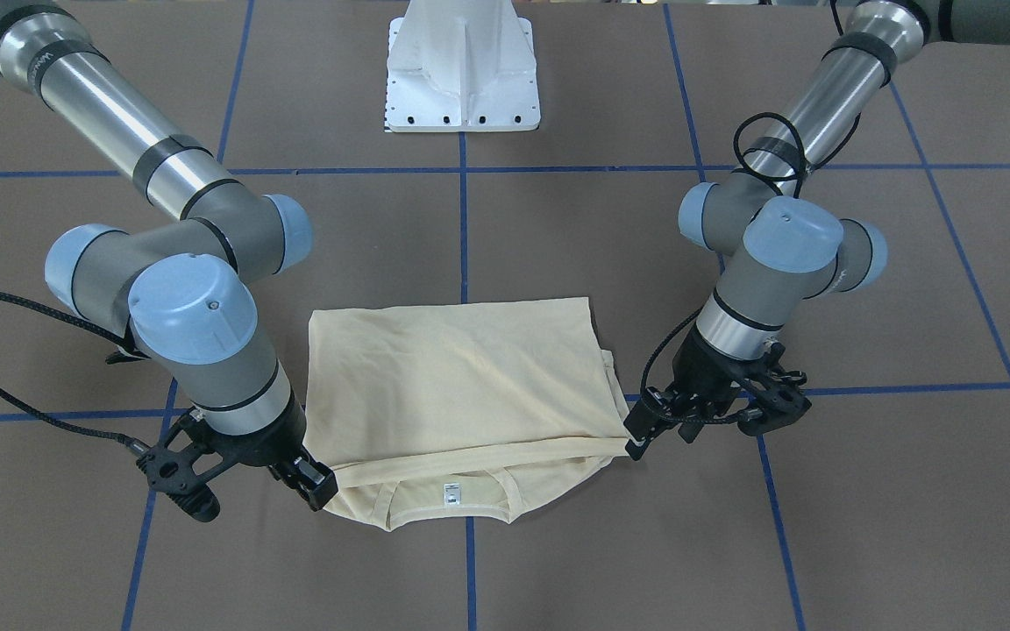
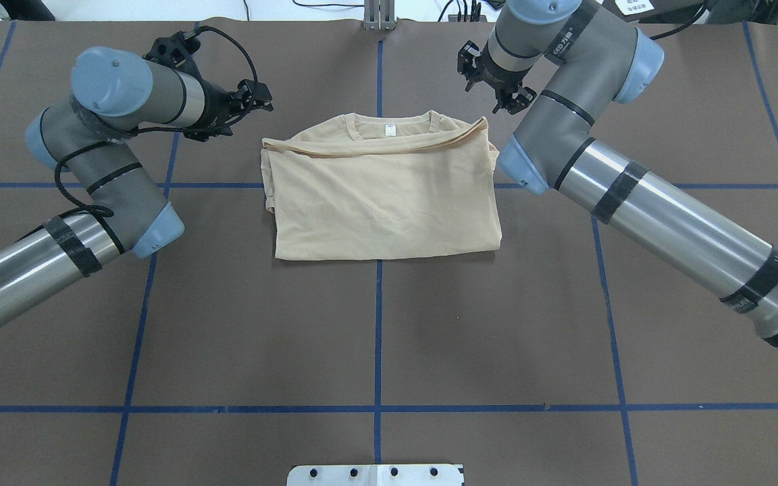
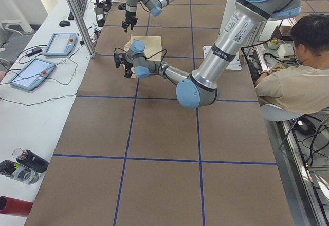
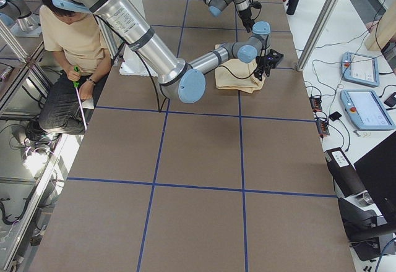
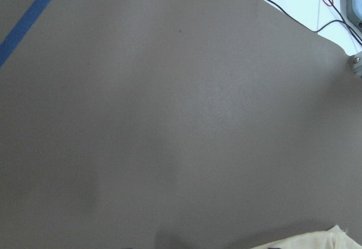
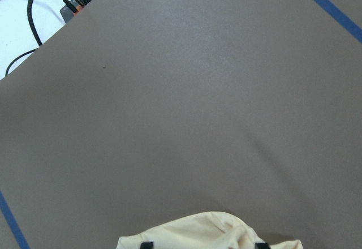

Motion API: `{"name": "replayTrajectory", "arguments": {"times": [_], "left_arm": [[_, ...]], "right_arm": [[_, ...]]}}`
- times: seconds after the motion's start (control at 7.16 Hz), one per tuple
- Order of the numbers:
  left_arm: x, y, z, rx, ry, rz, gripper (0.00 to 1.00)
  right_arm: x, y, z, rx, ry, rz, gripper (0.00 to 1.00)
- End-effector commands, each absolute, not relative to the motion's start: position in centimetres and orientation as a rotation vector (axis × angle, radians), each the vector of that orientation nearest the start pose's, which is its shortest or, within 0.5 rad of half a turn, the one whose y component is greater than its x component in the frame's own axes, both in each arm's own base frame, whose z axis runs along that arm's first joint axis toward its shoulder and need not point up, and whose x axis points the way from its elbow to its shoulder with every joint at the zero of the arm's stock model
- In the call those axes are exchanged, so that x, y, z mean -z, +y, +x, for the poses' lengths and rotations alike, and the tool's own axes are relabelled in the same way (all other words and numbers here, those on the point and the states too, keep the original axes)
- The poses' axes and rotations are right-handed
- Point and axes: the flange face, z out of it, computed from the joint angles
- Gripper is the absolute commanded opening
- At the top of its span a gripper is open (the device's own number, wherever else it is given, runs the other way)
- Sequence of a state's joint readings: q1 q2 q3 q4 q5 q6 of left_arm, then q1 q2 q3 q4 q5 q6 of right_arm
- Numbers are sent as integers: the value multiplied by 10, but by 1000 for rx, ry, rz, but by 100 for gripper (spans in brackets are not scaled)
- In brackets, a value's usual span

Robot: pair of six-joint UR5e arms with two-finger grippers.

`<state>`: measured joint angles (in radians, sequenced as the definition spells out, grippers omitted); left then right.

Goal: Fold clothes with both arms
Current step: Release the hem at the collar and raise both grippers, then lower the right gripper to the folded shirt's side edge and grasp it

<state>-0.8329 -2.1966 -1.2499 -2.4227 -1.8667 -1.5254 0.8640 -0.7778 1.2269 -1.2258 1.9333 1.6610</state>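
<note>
The pale cream-yellow shirt (image 1: 461, 377) lies folded flat on the brown table (image 2: 375, 304), plain side up, with the neck and white label (image 2: 387, 129) at the far edge. My left gripper (image 2: 257, 101) hovers just beyond the shirt's far left corner and looks open and empty; its wrist view shows only a shirt edge (image 5: 317, 240). My right gripper (image 2: 514, 101) is at the far right corner. In its wrist view the right gripper (image 6: 202, 244) has its fingertips (image 6: 146, 244) apart, with a mound of shirt (image 6: 198, 229) between them. Both also show in the front view: the left (image 1: 641, 438) one on the right, the right (image 1: 316, 486) one on the left.
The white pedestal base (image 1: 464, 79) stands at the robot's side of the table. A seated operator (image 3: 298, 77) is beside it. Tablets (image 3: 31, 72), bottles (image 3: 25, 164) and a metal post (image 3: 77, 20) line the white bench beyond the far edge.
</note>
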Motion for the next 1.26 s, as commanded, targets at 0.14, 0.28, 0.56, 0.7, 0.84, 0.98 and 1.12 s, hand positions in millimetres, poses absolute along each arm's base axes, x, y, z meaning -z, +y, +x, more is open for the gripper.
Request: {"name": "replayTrajectory", "arguments": {"times": [0.14,0.28,0.56,0.7,0.84,0.98,1.12], "left_arm": [[-319,-598,398,488,1230,270,100],[-318,-593,393,487,1235,279,100],[-312,-589,389,491,1245,285,100],[-310,-589,388,492,1248,286,100],[-307,-588,387,491,1252,287,100],[-303,-586,386,490,1259,292,100],[-303,-586,386,490,1259,292,100]], "right_arm": [[-313,-550,-419,-787,-959,-91,79],[-304,-536,-428,-879,-977,-132,80],[-331,-479,-450,-956,-1049,-119,80],[-354,-464,-451,-964,-1054,-123,79],[-359,-454,-460,-970,-1046,-121,79],[-365,-441,-475,-969,-1031,-122,79],[-367,-432,-483,-971,-1029,-96,79]]}}
